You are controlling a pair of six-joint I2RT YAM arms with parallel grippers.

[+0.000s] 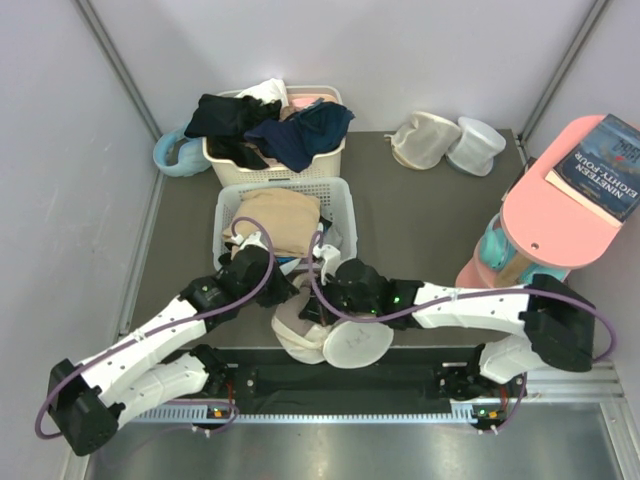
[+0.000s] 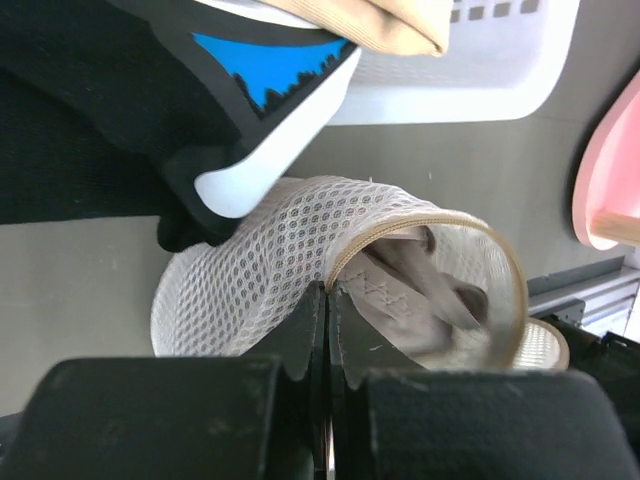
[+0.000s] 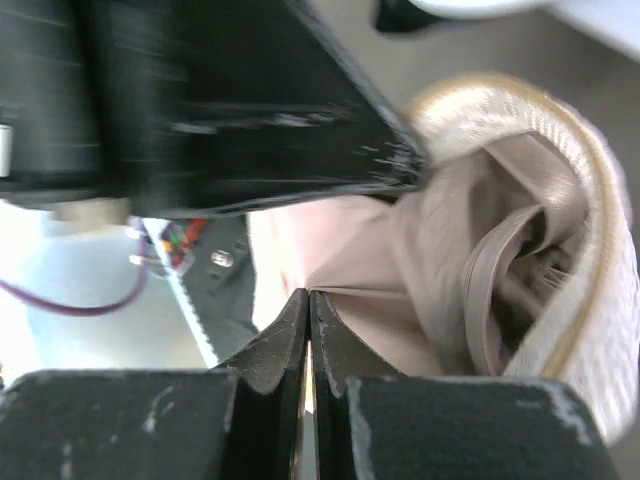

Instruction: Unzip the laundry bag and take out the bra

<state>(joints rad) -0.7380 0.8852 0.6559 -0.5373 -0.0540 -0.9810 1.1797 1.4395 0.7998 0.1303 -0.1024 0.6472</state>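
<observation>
The cream mesh laundry bag (image 1: 300,338) lies at the table's near edge between both arms, its round flap (image 1: 358,343) swung open. In the left wrist view the bag (image 2: 260,260) gapes, and the taupe bra (image 2: 420,290) shows inside. My left gripper (image 2: 328,292) is shut on the bag's zip rim; in the top view it (image 1: 290,292) is at the bag's far left side. My right gripper (image 3: 308,296) is shut on a fold of the bra (image 3: 440,250), just out of the bag's mouth (image 3: 590,300); in the top view it (image 1: 318,306) is over the bag.
A white basket (image 1: 340,205) holding a folded tan cloth (image 1: 275,218) stands just behind the bag. A second basket (image 1: 222,158) of dark garments is further back. Two pale pouches (image 1: 445,143) sit at the back right. A pink stand (image 1: 550,215) with a book is at the right.
</observation>
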